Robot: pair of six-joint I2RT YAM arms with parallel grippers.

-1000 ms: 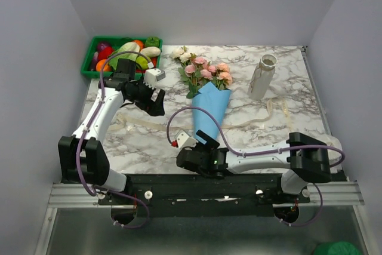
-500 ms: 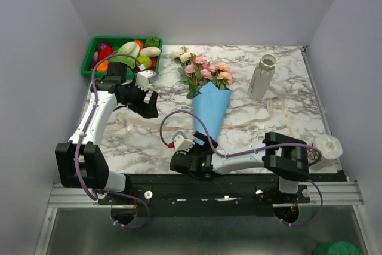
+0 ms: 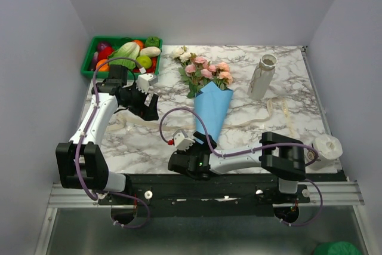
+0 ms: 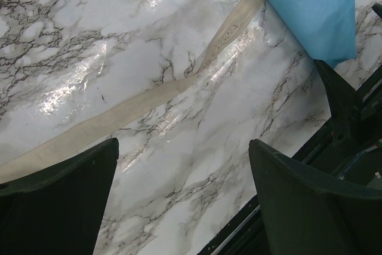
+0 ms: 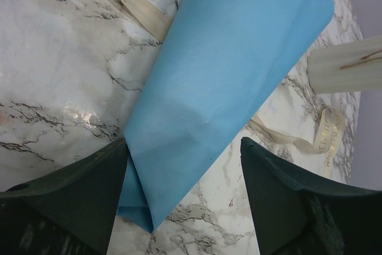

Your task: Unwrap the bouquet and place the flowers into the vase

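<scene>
The right gripper [image 5: 179, 207] has its fingers [image 5: 65, 195] set wide apart. They straddle the narrow tip of the blue paper cone [image 5: 233, 58] without yet clamping it. The left gripper [image 4: 185, 207] is spread to its widest and holds nothing. It hovers over the beige ribbon [image 4: 149, 97], which lies loose across the table [image 3: 298, 88].

We therefore judge the untying step complete. The bouquet [image 3: 209, 100] lies near the middle of the table, with its tip toward the near edge and the flowers [image 3: 206, 70] toward the far edge. The paper is wrapped round the stems. The vase [image 3: 261, 77] stands near the far right corner, apart from the blooms, and no stems show in it.

Three steps remain: open the paper, free the flowers and set them in the vase.
</scene>
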